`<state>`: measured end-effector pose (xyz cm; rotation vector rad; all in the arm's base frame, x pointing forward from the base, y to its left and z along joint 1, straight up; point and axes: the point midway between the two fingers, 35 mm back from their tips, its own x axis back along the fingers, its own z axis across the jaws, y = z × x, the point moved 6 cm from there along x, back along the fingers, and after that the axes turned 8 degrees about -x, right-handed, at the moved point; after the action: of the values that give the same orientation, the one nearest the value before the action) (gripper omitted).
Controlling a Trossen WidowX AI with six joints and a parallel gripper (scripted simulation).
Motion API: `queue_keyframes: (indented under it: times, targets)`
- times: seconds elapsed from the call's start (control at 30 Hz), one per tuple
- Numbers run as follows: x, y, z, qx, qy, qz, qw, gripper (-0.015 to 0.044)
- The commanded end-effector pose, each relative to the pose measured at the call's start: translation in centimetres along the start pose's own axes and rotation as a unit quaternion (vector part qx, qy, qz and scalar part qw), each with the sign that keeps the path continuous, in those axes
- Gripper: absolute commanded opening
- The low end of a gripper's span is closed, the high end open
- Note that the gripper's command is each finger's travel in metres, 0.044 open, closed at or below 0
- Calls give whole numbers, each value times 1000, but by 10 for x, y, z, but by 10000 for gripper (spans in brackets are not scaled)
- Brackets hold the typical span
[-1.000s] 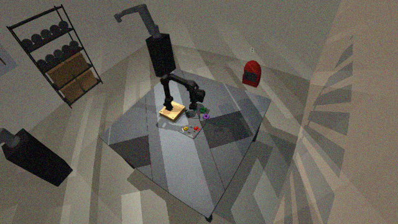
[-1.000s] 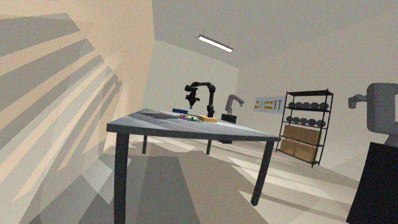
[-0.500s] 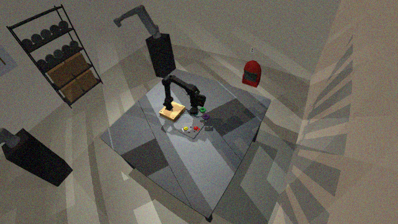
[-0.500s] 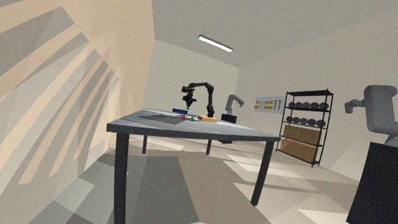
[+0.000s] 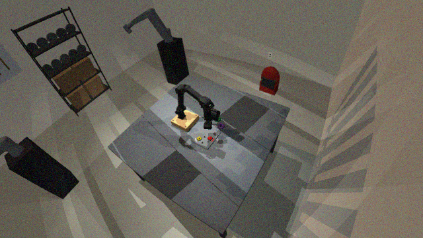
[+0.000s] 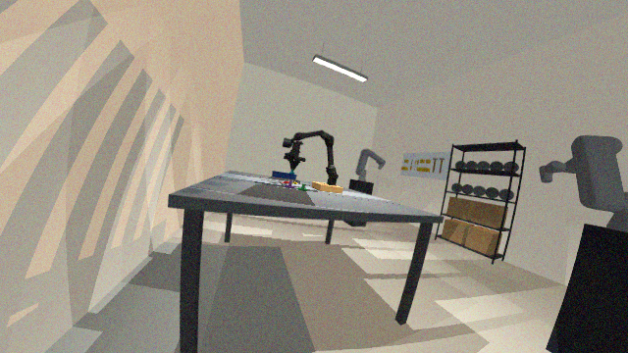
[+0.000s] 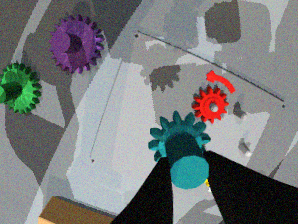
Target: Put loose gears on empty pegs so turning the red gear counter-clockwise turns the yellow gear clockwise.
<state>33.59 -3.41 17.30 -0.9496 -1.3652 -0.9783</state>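
two loose gears stand on the table (image 5: 132, 142) (image 6: 304, 211) outside the grey board (image 5: 203, 145) (image 7: 127, 107): a purple gear (image 5: 221, 125) (image 6: 289, 185) (image 7: 76, 44) and a green gear (image 5: 219, 119) (image 6: 303, 187) (image 7: 21, 89), positioned near each other and apart. a third loose gear, the teal gear (image 6: 292, 173) (image 7: 175, 135), is carried by the gripper (image 5: 207, 125) (image 6: 293, 166) (image 7: 185, 161). the claw is closed on the round handle (image 7: 190, 172) of this gear, with one finger on each side; the toothed part projects past the fingertips. in the wrist view, the teal gear overlaps the board, between the purple gear and the yellow gear (image 5: 200, 138) (image 7: 207, 183); its exact height above the board cannot be read. the red gear (image 5: 210, 138) (image 7: 210, 104) is seated on its peg, with the red arrow (image 7: 221, 81) beside it. the yellow gear is mostly hidden in the wrist view, but the top view shows it on the board, apart from the red gear. two bare pegs are visible beyond the red gear in the wrist view: an upper peg (image 7: 240, 111) and a lower peg (image 7: 245, 147). the black arm (image 5: 196, 94) (image 6: 312, 133) stands on a wooden base (image 5: 188, 127) (image 6: 320, 186) (image 7: 75, 211) at one side of the board. a blue bin (image 6: 281, 174) shows behind the gears in the exterior view.
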Motion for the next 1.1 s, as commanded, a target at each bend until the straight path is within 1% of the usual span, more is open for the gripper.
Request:
queue_keyframes:
  times: [0.0, 0.77, 1.07]
  targets:
    - [-4, 2, -14, 5, 0, -3, 1000, 0]
    - [-31, -5, -82, 21, -4, -1, 1000, 0]
    - [-30, -6, -85, 22, -4, -1, 1000, 0]
